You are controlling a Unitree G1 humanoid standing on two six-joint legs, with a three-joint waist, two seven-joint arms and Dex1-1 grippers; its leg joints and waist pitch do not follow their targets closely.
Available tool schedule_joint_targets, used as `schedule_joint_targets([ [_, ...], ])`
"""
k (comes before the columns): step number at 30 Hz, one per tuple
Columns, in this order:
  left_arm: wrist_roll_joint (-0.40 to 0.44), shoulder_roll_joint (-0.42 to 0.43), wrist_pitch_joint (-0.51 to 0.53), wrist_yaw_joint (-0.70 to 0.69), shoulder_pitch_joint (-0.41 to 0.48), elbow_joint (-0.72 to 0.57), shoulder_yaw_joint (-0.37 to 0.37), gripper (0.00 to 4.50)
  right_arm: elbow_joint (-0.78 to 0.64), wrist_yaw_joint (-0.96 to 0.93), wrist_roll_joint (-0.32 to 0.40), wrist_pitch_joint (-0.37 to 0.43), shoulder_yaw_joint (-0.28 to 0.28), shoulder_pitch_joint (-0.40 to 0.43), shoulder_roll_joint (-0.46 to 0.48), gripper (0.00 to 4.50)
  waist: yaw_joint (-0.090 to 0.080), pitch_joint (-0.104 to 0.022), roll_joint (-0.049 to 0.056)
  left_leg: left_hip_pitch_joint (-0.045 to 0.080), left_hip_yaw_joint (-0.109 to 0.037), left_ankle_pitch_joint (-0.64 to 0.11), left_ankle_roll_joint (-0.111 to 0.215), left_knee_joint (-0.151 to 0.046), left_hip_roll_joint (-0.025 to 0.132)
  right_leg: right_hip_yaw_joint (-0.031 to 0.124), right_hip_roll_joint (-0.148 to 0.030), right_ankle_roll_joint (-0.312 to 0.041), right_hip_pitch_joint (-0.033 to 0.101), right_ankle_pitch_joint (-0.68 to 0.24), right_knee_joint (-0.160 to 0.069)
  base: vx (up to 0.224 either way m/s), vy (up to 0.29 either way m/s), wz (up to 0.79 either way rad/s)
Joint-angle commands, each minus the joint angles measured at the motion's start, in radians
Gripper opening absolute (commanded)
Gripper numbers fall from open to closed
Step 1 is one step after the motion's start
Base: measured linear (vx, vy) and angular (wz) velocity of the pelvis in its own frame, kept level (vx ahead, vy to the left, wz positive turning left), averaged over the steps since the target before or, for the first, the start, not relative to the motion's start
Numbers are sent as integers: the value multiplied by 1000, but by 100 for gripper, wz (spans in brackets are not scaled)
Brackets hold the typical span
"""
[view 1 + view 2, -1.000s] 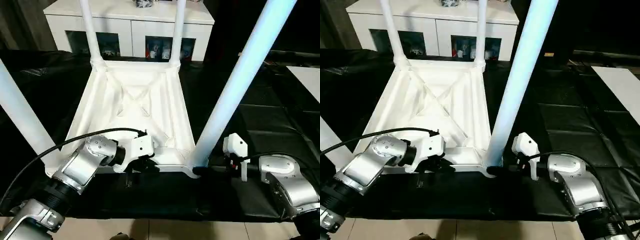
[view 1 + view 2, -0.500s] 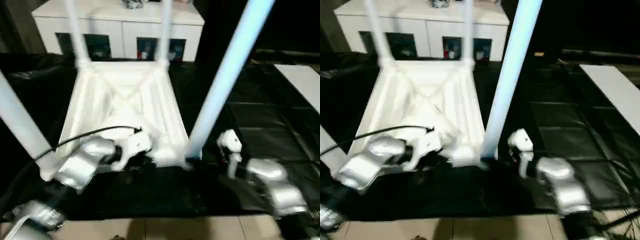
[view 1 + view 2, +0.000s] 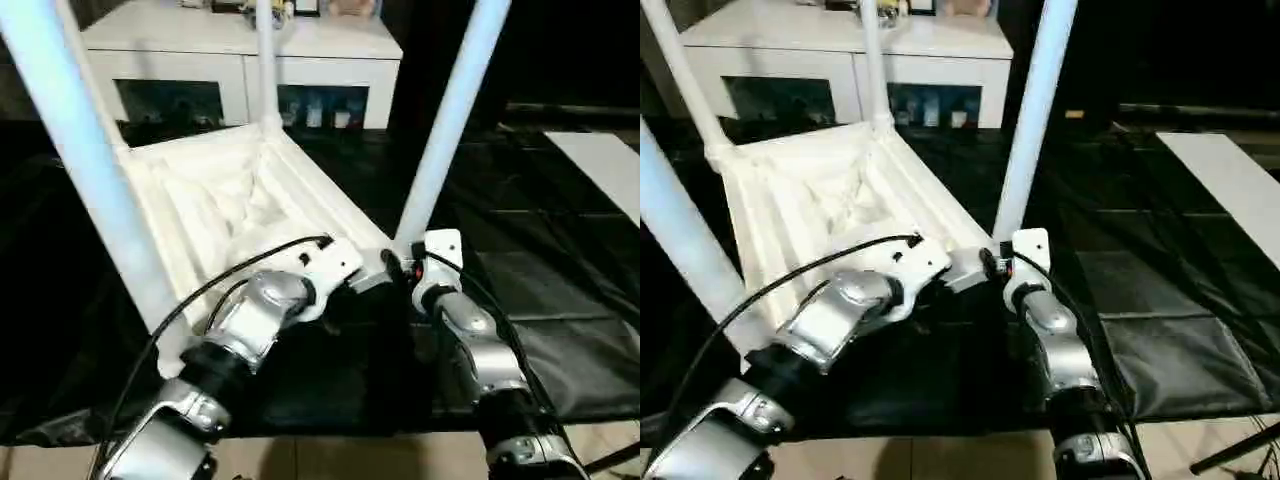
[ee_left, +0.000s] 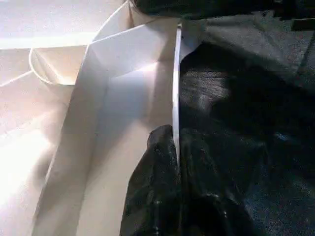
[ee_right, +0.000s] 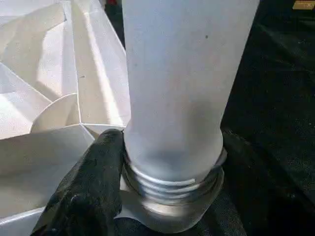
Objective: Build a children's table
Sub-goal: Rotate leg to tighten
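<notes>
Table (image 3: 240, 190): I judge it light, rigid, slippery plastic | left gripper (image 4: 173, 162) pinches its rim | right gripper (image 5: 172, 167) clasps near leg (image 5: 182, 83) at its threaded base, the firmest hold.

children's table (image 3: 230, 200) | white, upside down, tilted | ribbed underside up (legs attached) | rim nipped in left gripper (image 4: 172, 196)

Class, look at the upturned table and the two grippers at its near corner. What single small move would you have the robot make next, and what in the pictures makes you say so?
Probably turn the near leg further into its socket. The right gripper has its jaws around the leg's base, where threads still show above the collar, so it seems not fully seated. The left gripper pinches the table's rim, steadying it.
</notes>
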Motion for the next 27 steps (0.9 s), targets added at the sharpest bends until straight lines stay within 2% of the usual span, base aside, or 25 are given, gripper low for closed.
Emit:
schedule_joint_targets([
  [1,10,-36,-26,117,0,54,-3,0,-28,94,32,-16,74,13,78,339,1,-40,-12,9,-48,-330,13,-86,67,47,-93,-87,10,-475,-109,0,0,0],
  [4,24,-24,-50,92,6,60,-16,0,-70,136,44,-51,74,40,70,359,-3,-38,-11,3,-50,-350,20,-89,66,45,-93,-83,12,-492,-111,0,0,0],
  [5,25,-21,-53,91,7,61,-14,0,-77,140,42,-59,76,45,66,375,-8,-39,-12,-7,-56,-342,21,-91,66,43,-97,-80,21,-500,-110,0,0,0],
  [7,27,-11,-56,85,9,58,-11,0,-96,148,50,-64,72,50,56,383,-15,-39,-12,-13,-61,-336,22,-95,69,39,-97,-83,23,-505,-109,0,0,0],
  [8,28,-6,-58,82,9,57,-9,0,-106,149,52,-68,71,53,50,383,-9,-43,-10,3,-54,-329,25,-86,70,46,-100,-93,9,-491,-114,0,0,0],
  [9,32,7,-62,71,12,51,-6,0,-131,160,57,-71,67,59,32,391,-6,-42,-11,6,-53,-325,26,-86,71,48,-97,-99,6,-471,-113,0,0,0],
  [10,33,24,-62,54,19,36,-5,0,-163,176,62,-67,62,68,9,419,-1,-41,-10,7,-50,-308,32,-87,73,49,-93,-110,7,-423,-108,0,0,0],
  [12,33,36,-68,38,25,25,-6,0,-187,192,63,-62,58,76,-7,429,6,-43,-10,-1,-49,-272,38,-89,75,49,-93,-122,16,-359,-98,0,0,0],
  [14,20,98,-83,-57,57,-41,-25,0,-257,274,58,-44,51,100,-94,429,11,-44,-11,-6,-48,-244,44,-90,76,49,-93,-134,24,-298,-90,0,0,0],
  [15,17,109,-85,-73,62,-52,-29,0,-268,287,56,-41,49,104,-109,440,13,-46,-12,-6,-45,-228,53,-86,75,49,-91,-143,25,-262,-86,0,0,0],
  [16,7,144,-80,-117,80,-80,-33,0,-312,380,80,-13,58,126,-167,440,12,-47,-10,-8,-43,-209,62,-84,72,51,-93,-156,26,-232,-84,0,0,0],
  [17,-4,175,-89,-162,94,-100,-37,0,-350,463,96,7,71,150,-222,440,14,-48,-13,-10,-44,-197,70,-83,71,49,-92,-159,33,-218,-82,0,0,0],
  [18,-13,206,-80,-199,107,-117,-37,0,-396,556,110,16,90,181,-287,440,25,-51,-11,-12,-41,-150,95,-76,77,51,-92,-167,36,-136,-72,0,0,0],
  [19,-12,224,-86,-213,111,-118,-36,0,-425,607,118,14,102,203,-328,440,28,-50,-9,-10,-40,-144,101,-76,78,50,-91,-172,33,-120,-71,0,0,0],
  [20,-17,242,-106,-237,116,-119,-37,0,-453,647,128,12,108,227,-363,440,33,-47,-11,-10,-39,-153,107,-75,78,48,-89,-174,31,-127,-74,0,0,0],
  [21,-24,259,-103,-257,119,-119,-31,0,-479,690,143,13,108,251,-399,440,36,-45,-8,-8,-38,-170,101,-78,78,48,-89,-179,28,-157,-76,0,0,0],
  [23,-29,276,-124,-277,120,-118,-29,0,-500,715,157,20,105,270,-427,440,35,-41,-12,-8,-38,-200,89,-81,77,47,-88,-175,27,-217,-84,0,0,0],
  [24,-41,293,-144,-310,126,-125,-27,0,-518,732,170,30,100,285,-449,440,34,-39,-12,-7,-41,-236,69,-85,78,46,-91,-153,27,-309,-92,0,0,0],
  [25,-50,338,-205,-376,134,-137,-37,0,-528,749,180,41,84,302,-477,440,34,-38,-12,-7,-43,-245,65,-86,77,46,-91,-143,26,-333,-95,0,0,0],
  [26,-52,350,-224,-395,136,-140,-42,0,-528,750,181,43,80,305,-482,440,28,-38,-12,-9,-46,-259,56,-90,78,46,-91,-132,26,-364,-95,0,0,0],
  [27,-58,360,-235,-415,138,-146,-45,0,-524,750,176,45,75,302,-483,440,23,-37,-8,-7,-46,-278,47,-91,78,46,-90,-124,22,-388,-98,0,0,0],
])
